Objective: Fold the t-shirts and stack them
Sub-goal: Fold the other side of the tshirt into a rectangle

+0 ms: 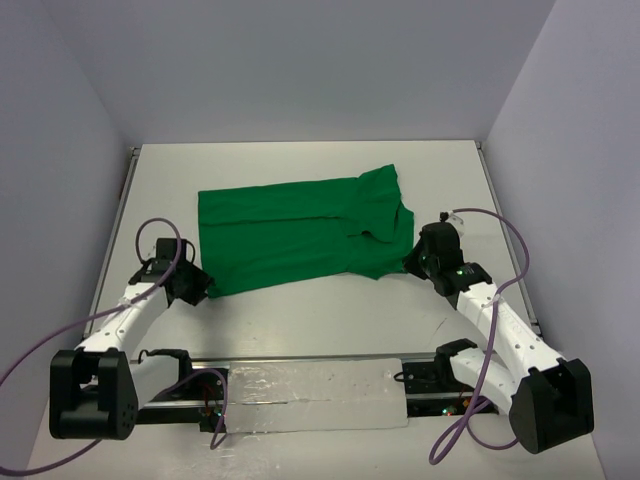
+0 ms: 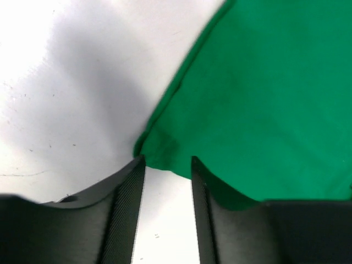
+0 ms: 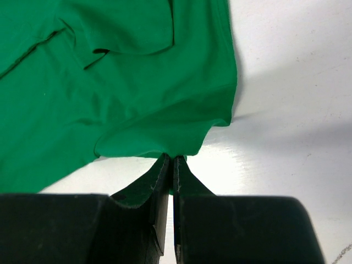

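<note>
The right jaws are pinched shut on the near edge of the t-shirt, and the cloth bunches up from their tips. The left jaws stand narrowly apart with bare desk showing between them. The shirt's near-left corner lies right at their tips, seemingly not yet clamped. Seen from above, the t-shirt lies flat, its long axis running left to right across the desk, with one arm at each near corner.

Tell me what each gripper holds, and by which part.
The right gripper pinches the green t-shirt by its near edge at the right end. The left gripper is open at the shirt's near left corner, holding nothing.
</note>
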